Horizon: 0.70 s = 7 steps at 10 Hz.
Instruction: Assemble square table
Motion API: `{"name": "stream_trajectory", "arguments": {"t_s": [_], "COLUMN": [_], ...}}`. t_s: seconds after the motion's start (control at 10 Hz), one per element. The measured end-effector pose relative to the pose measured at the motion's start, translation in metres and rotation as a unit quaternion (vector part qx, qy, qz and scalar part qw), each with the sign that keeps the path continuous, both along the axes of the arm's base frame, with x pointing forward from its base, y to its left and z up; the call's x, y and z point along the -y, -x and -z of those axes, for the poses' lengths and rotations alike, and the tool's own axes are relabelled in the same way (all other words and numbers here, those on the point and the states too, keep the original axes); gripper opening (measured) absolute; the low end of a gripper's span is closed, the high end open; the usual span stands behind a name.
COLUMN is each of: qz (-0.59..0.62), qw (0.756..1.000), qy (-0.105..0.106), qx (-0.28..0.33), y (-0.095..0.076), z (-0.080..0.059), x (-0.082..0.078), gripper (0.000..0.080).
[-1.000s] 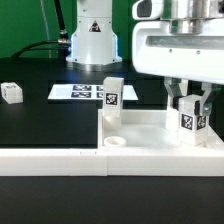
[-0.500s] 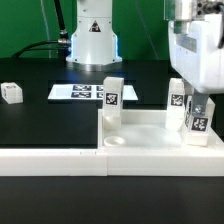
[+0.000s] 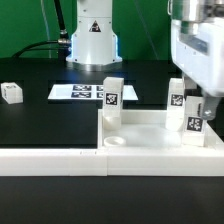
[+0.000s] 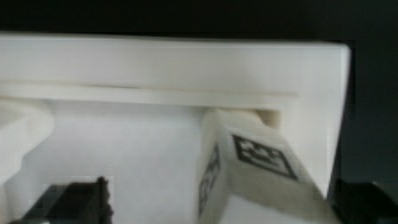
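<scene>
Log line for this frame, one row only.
gripper: open around upright leg | second leg: upright on slab | loose leg: lying apart

Two dark fingers are seen; tagged leg [image 4: 258,170] is stood on slab [image 4: 134,140] between them w/ a clear gap at left, not touched; raised rim [image 4: 160,65] is seen beyond fingertips.

Open black tabletop [image 3: 40,120] spreads across the exterior view's left, broken only by a loose leg [image 3: 11,93] and the flat marker board [image 3: 85,92]. On the square slab [image 3: 150,140], a bare lane runs between the left upright leg [image 3: 112,100] and, at right, the rear leg [image 3: 176,98] and the near leg [image 3: 193,122], both crowded under the arm [image 3: 200,50]. The low border wall [image 3: 50,158] fences the front.
</scene>
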State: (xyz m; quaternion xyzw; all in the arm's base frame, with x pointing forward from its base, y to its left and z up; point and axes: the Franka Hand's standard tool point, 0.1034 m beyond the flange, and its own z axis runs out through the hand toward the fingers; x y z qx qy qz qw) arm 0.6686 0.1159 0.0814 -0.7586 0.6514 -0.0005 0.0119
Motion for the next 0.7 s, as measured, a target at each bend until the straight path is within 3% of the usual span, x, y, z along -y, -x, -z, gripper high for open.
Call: {"name": "stream_trajectory", "arguments": {"t_s": [0.1, 0.5, 0.7], "qz": [-0.065, -0.198, -0.262], "qw": [0.998, 0.980, 0.959], "qy": [0.009, 0.015, 0.031], "qx": [0.011, 0.021, 0.102], "y": [0.001, -0.001, -0.004], "z": [0.002, 0.003, 0.006], "x": [-0.006, -0.003, 0.011], "gripper": [0.0644, 0.0649, 0.0649]}}
